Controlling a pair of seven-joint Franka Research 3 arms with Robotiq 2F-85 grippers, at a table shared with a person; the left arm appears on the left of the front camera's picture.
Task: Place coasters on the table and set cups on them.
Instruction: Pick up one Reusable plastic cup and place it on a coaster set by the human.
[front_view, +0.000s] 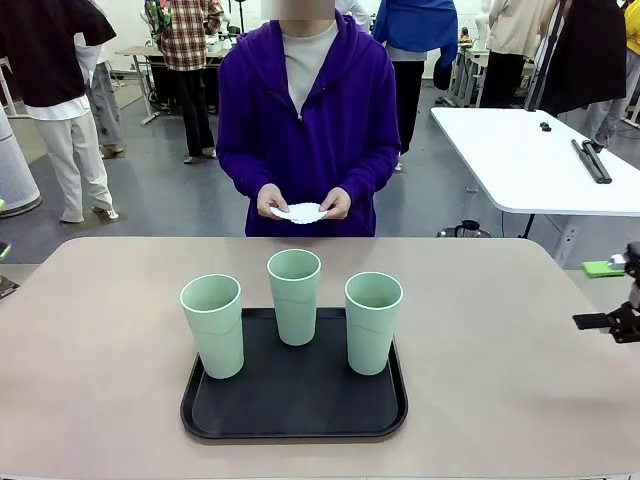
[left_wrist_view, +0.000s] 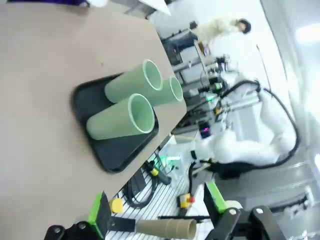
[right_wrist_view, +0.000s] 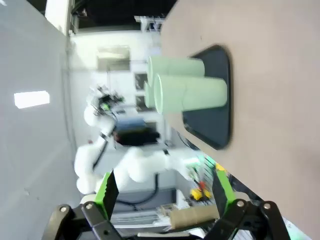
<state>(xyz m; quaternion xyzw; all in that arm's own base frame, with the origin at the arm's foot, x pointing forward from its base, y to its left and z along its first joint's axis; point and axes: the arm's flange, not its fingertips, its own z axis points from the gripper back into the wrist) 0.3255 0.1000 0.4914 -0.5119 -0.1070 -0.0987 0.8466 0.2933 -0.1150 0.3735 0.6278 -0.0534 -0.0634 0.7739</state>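
Three pale mint-green cups stand upright on a black tray in the middle of the beige table. At the far side a person in a purple hoodie holds the white lacy coasters in both hands above the table's edge. My left gripper is open and holds nothing, well away from the cups and tray. My right gripper is open too, off the table's side, with the cups on the tray farther off.
A white table with black tools stands at the back right. Other people stand in the background. A black part of my right arm juts in at the front view's right edge. Bare tabletop surrounds the tray.
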